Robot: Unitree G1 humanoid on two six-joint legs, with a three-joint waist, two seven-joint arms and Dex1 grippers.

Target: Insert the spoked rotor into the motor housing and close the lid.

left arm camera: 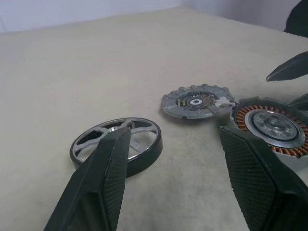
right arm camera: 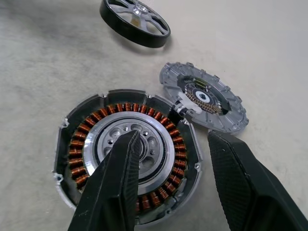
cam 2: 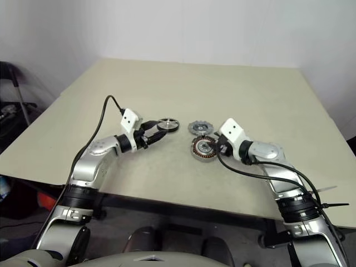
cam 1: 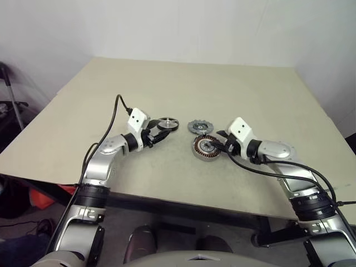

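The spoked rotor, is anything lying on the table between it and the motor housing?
Nothing visible lies directly between the spoked rotor and the motor housing. The grey toothed lid lies just beyond that line, close against the housing's far edge, and the right claw sits over the housing itself.

Premises appear to be a robotics lab or test room: bare white walls (cam 1: 222, 28), one plain beige table (cam 1: 167, 83) bearing loose motor parts (cam 1: 199, 127), equipment clutter (cam 1: 8, 105) at 9 o'clock.
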